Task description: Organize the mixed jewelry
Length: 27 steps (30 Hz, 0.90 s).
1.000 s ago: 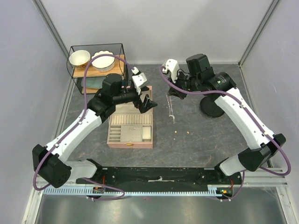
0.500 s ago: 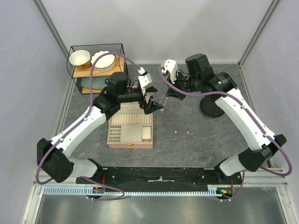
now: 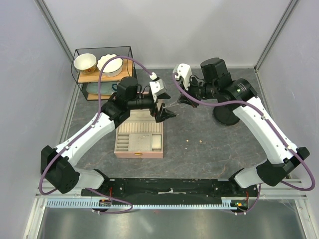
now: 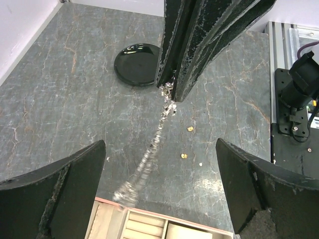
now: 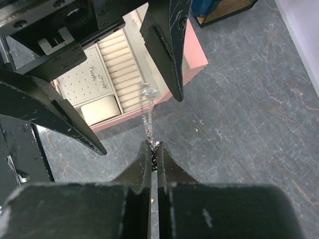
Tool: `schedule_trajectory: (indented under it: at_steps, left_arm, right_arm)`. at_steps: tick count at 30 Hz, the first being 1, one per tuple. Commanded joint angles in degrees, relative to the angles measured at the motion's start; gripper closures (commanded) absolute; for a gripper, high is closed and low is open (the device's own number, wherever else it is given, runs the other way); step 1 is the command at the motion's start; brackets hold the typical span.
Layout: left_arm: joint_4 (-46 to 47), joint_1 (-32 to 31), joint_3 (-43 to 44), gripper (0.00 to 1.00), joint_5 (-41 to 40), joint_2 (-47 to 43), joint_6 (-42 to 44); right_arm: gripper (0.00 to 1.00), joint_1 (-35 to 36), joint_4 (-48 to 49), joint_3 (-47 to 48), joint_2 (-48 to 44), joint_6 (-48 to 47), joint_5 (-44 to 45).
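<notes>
My right gripper (image 3: 180,101) is shut on the top end of the thin silvery chain (image 5: 147,117) and holds it in the air. The chain (image 4: 162,117) hangs slanting from the right gripper (image 4: 172,92), and its blurred lower end is over the far edge of the pink box (image 4: 149,219). My left gripper (image 3: 167,113) is open and empty; in its wrist view (image 4: 159,149) the chain passes between its spread fingers. Two tiny gold pieces (image 4: 190,129) (image 4: 183,155) lie on the table; they also show from above (image 3: 187,143) (image 3: 201,142).
The open pink box (image 3: 139,137) with pale compartments lies left of centre. The black round disc stand (image 3: 227,117) sits at the right, under the right arm. A black wire shelf (image 3: 102,69) with two bowls stands at the back left.
The right gripper has lifted the chain off the table. The left gripper has moved right, close to the right gripper, so the hanging chain is now between its fingers.
</notes>
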Motion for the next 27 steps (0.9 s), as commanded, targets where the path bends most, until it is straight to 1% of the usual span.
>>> schedule_trajectory:
  at_steps: [1,19,23,27]
  left_arm:
    - [3.36,-0.41,2.26,0.01,1.39,0.66,-0.43]
    - [5.29,-0.50,2.44,0.01,2.71,2.42,-0.17]
    - [5.38,-0.50,2.35,0.04,3.15,2.50,0.01]
    - [5.55,-0.50,2.53,0.11,4.29,2.94,-0.34]
  right_arm:
    - [1.00,0.59,0.62,1.01,-1.61,-0.07,-0.82]
    - [1.00,1.20,0.53,0.75,-2.23,0.02,-0.99]
    - [1.00,1.29,0.53,0.84,-2.14,0.10,-1.08]
    - [1.00,1.38,0.53,0.66,-2.49,0.11,-0.91]
